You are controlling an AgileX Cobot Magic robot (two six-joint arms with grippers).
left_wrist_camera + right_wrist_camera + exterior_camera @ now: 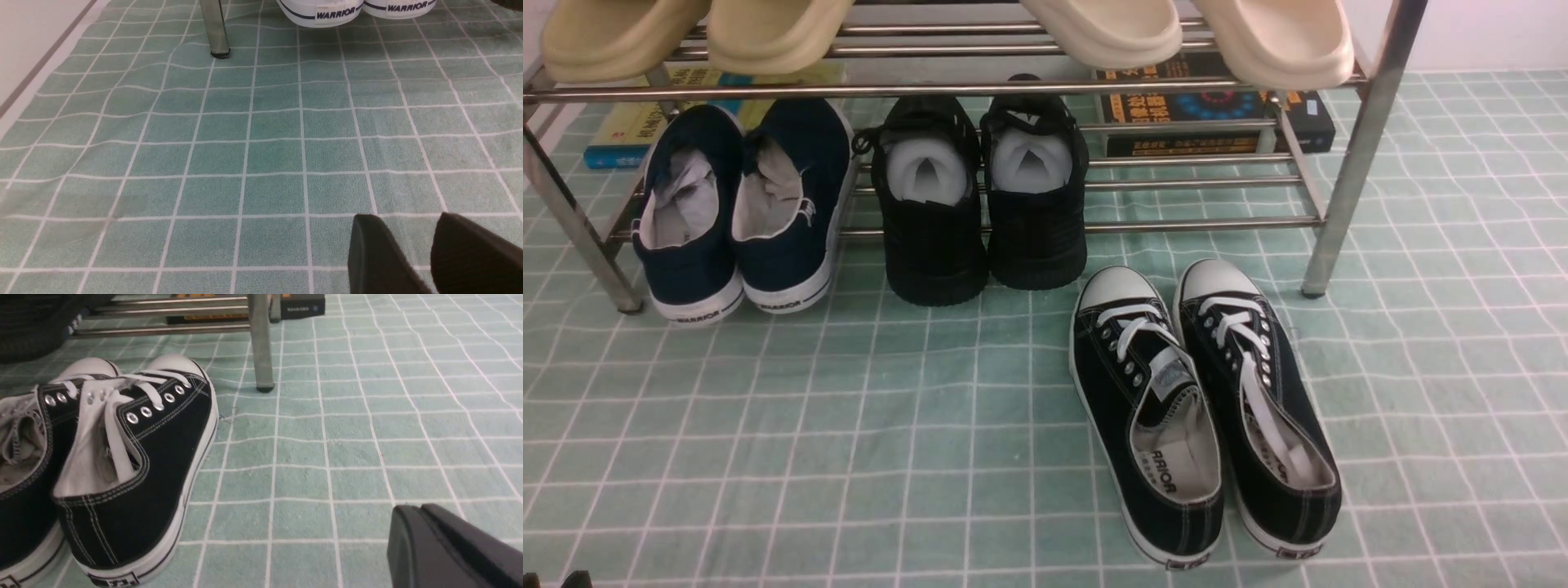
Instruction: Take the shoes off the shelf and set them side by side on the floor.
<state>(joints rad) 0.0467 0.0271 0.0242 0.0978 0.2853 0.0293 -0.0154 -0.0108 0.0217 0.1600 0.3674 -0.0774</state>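
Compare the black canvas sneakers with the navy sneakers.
The black canvas sneakers lie on the green cloth floor, toes toward the shelf; the navy sneakers sit on its lower tier, heels outward. The black canvas pair shows white laces; none are visible on the navy pair. Both have white soles.

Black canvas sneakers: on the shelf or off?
Off. Both sneakers sit side by side on the floor, ahead of the shelf.

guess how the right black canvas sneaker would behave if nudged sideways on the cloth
The sneaker would probably slide rather than tip, since its flat sole sits wide and low. The canvas collar looks soft and would likely cave under a push. The cloth is already wrinkled, so it may bunch.
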